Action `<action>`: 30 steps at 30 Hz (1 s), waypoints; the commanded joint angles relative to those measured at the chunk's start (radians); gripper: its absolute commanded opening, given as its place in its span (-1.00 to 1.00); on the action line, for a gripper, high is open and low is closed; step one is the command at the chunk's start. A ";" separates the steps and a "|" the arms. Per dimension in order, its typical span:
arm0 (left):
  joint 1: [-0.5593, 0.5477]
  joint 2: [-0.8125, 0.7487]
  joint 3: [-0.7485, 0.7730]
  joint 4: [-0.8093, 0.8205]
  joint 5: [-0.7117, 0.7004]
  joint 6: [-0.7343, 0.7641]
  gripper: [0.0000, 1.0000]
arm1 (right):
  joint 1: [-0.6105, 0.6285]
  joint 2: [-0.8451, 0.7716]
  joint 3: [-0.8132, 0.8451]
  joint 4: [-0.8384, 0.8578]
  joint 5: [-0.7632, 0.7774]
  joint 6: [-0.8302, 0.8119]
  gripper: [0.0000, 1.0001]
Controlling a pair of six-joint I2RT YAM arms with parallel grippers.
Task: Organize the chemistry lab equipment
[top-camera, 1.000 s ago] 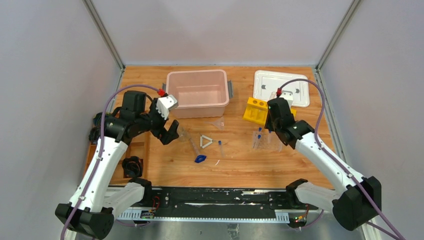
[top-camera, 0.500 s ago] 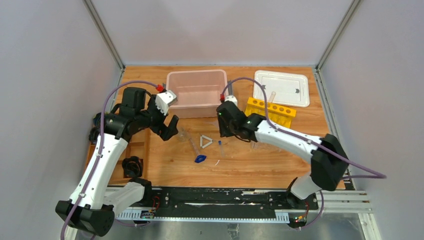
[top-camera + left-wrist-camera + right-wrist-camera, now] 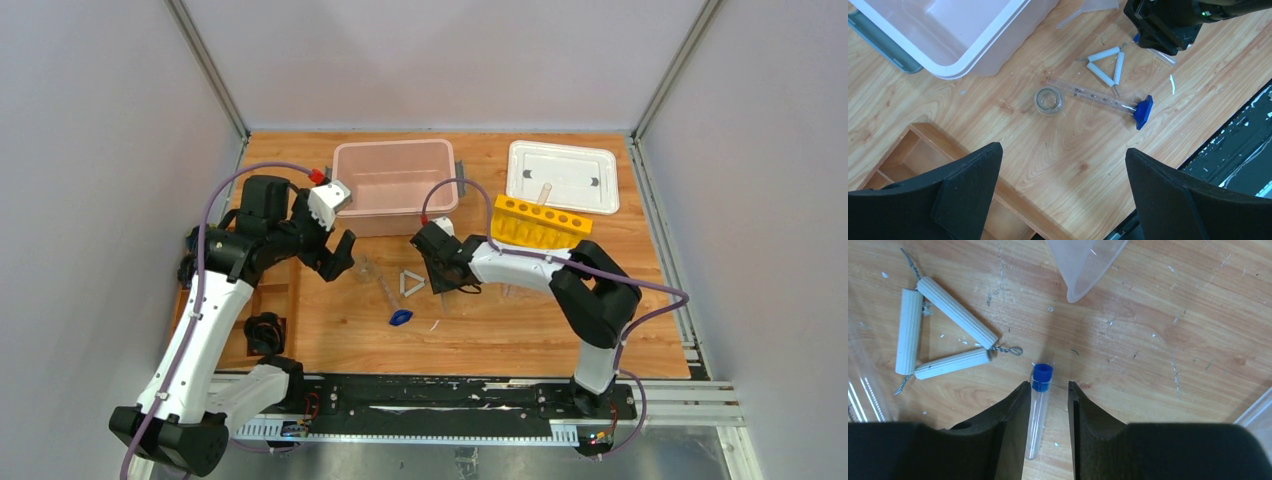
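The right tool (image 3: 1048, 385) is low over the worktop (image 3: 1158, 365), its 2 black fingers a narrow gap apart with a small clear tube with a blue cap (image 3: 1037, 415) lying flat between them. The cap end points away from the wrist. The left finger sits right against the tube, but bare wood shows between the cap and the right finger, so the tool straddles the tube and is not clamped on it.

Just left of the tube lies the white triangle (image 3: 955, 320) – 3 ribbed white bars joined by twisted wire, 1 wire loop ending close to the blue cap. The mouth of the clear funnel (image 3: 1088, 262) lies on its side just beyond the tube.

The left tool (image 3: 1063, 150) hangs above the worktop with its fingers spread wide apart and nothing between them. Below it the small clear beaker (image 3: 1048, 100) stands upright, and a long graduated cylinder (image 3: 1098, 97) runs from beside the beaker to the blue base (image 3: 1143, 111) at its far end. The triangle lies just past the cylinder.

From above, the pink bin (image 3: 400, 222) stands at the back of the worktop between the 2 arms. The yellow tube rack (image 3: 540, 225) sits to its right, in front of the white lid (image 3: 600, 165) – both well apart from the tube under the right tool.
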 commanded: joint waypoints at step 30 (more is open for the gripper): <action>-0.001 0.008 0.108 0.067 0.254 -0.260 0.81 | 0.176 -0.532 0.052 0.373 0.146 0.048 -1.00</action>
